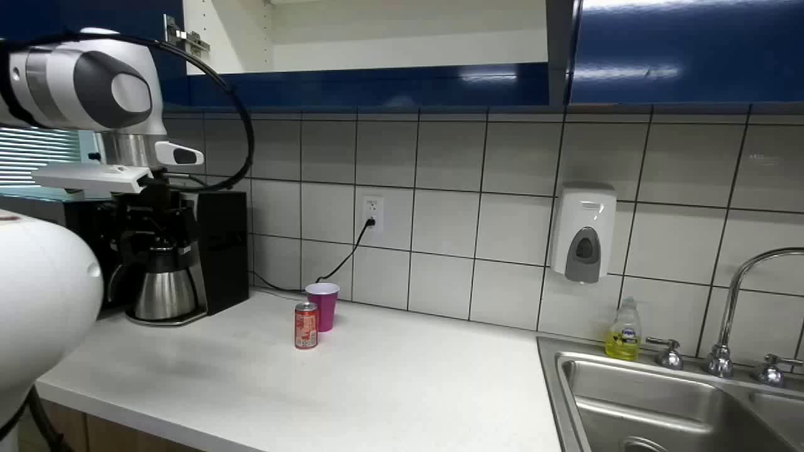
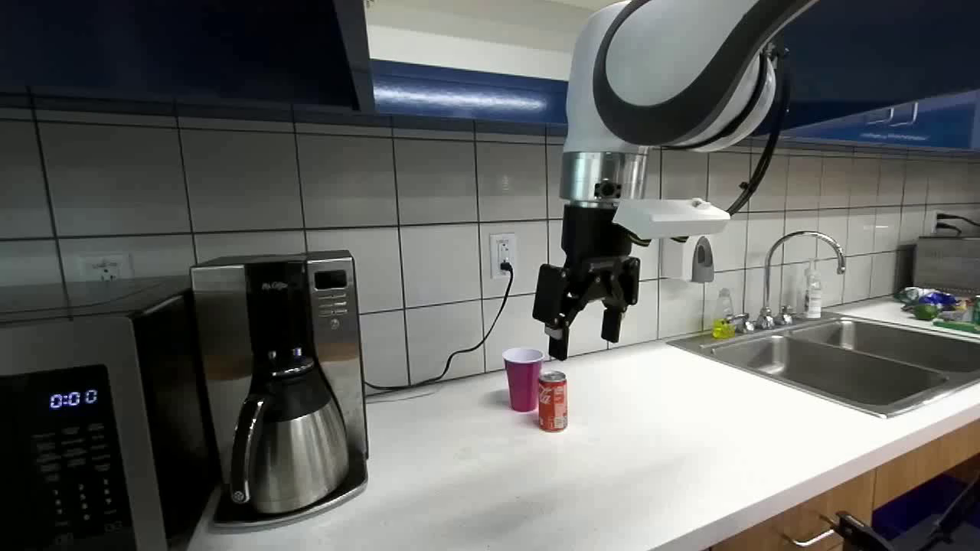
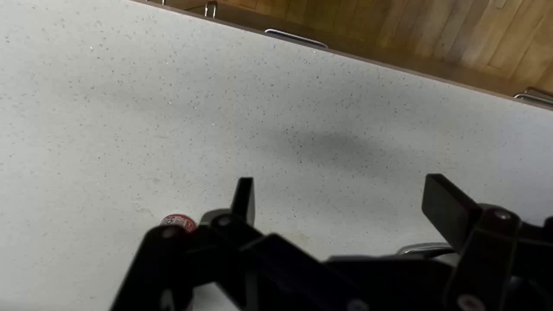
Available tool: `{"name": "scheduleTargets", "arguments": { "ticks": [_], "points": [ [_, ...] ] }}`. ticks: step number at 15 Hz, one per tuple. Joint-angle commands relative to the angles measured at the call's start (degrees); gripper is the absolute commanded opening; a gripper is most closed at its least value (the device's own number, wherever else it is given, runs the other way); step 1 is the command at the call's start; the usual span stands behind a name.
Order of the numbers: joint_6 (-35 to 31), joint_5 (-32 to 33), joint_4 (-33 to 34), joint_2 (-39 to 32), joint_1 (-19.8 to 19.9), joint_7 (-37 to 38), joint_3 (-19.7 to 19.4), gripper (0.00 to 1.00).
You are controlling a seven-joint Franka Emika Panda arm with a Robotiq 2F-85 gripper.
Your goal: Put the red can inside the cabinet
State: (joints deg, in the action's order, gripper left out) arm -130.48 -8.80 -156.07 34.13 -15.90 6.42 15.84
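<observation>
- Both exterior views show the red can (image 1: pixel 306 326) upright on the countertop (image 1: pixel 402 389), just beside the pink cup (image 1: pixel 328 307); whether the two touch, I cannot tell.
- The wrist view shows just a piece of the can, red with pale print, the rest hidden behind one side of the gripper (image 3: pixel 339 190).
- In an exterior view the gripper (image 2: pixel 585 338) hangs higher than the can, fingers (image 2: pixel 558 344) spread wide; the wrist view agrees, with countertop visible between them.
- In an exterior view those fingers are hard to make out against the dark coffee maker (image 1: pixel 226 251).
- In an exterior view the cabinet (image 1: pixel 408 41) is open, its pale inside and a door hinge (image 1: pixel 185 39) showing; in an exterior view the arm (image 2: pixel 666 61) covers part of the opening.
- The microwave (image 2: pixel 122 413) reads 0:00 in an exterior view.
- The wrist view takes in wooden floor (image 3: pixel 475 39) and drawer handles (image 3: pixel 296 38).
</observation>
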Motion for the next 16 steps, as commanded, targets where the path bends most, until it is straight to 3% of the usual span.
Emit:
{"name": "scheduleTargets", "arguments": {
  "ticks": [1, 10, 16],
  "points": [
    [0.1, 0.4, 0.1, -0.1, -0.5, 0.3, -0.5, 1.0],
    [-1.7, 1.6, 0.6, -3.2, 0.9, 0.2, -0.8, 1.0],
    [-10.8, 5.7, 1.2, -12.7, 4.1, -0.1, -2.1, 1.0]
  ]
}}
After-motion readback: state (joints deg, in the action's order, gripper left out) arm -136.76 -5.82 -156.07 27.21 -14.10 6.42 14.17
